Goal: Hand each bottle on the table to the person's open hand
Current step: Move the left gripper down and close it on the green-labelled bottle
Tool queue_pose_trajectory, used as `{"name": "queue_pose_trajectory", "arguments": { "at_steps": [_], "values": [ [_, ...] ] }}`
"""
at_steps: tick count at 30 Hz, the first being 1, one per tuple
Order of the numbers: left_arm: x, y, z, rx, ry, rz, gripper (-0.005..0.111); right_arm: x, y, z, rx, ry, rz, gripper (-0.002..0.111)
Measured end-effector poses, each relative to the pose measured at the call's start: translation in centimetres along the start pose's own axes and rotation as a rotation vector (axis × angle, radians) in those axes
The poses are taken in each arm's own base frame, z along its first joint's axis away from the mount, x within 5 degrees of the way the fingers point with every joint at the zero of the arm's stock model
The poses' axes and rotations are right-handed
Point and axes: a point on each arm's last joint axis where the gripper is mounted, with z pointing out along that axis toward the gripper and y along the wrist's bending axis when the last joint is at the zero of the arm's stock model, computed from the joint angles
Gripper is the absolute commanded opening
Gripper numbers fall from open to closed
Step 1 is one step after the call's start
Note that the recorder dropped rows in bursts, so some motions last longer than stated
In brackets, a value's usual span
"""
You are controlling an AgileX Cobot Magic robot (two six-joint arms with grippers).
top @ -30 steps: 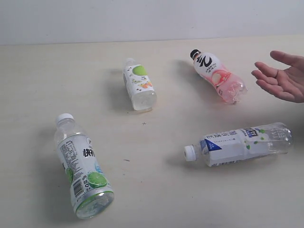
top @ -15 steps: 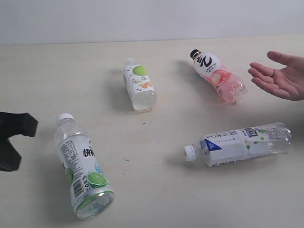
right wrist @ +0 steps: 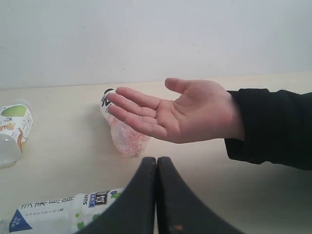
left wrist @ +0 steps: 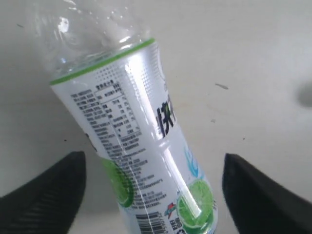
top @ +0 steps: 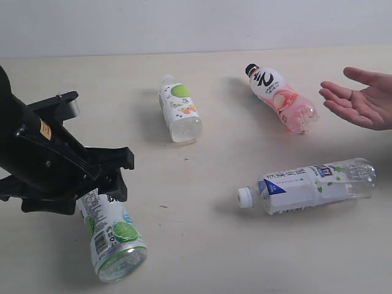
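The left gripper [top: 122, 176] hides the cap of the near lime-labelled bottle [top: 115, 236]; the exterior view's right edge cuts off the person's open hand [top: 361, 105].

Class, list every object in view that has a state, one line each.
Near lime bottle: lying, ungripped, between open jaws.
Far lime bottle: lying, capped.
Pink bottle: lying, capped.
Blue-label bottle: lying, capped.
Person's hand: open, empty.
Left gripper: open.
Right gripper: shut.

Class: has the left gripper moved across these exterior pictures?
Yes. The left gripper entered from the view's left edge and now sits over the unmoved near lime-label bottle.
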Motion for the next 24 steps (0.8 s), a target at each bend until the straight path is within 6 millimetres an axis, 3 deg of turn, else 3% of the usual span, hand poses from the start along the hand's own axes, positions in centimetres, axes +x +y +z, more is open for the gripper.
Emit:
{"name": "queue_pose_trajectory", "arguments": {
  "at_steps": [16, 24],
  "values": [
    [-0.4, 0.6, 0.1, -0.070, -0.048, -0.133, 0.085, 0.0, 0.0, 0.0, 0.000, 0.000, 0.000, 0.000],
    [-0.7, 0.9, 2.6, -0.127, 0.005, -0.171, 0.085, 0.0, 0.0, 0.0, 0.000, 0.000, 0.000, 0.000]
  ]
}}
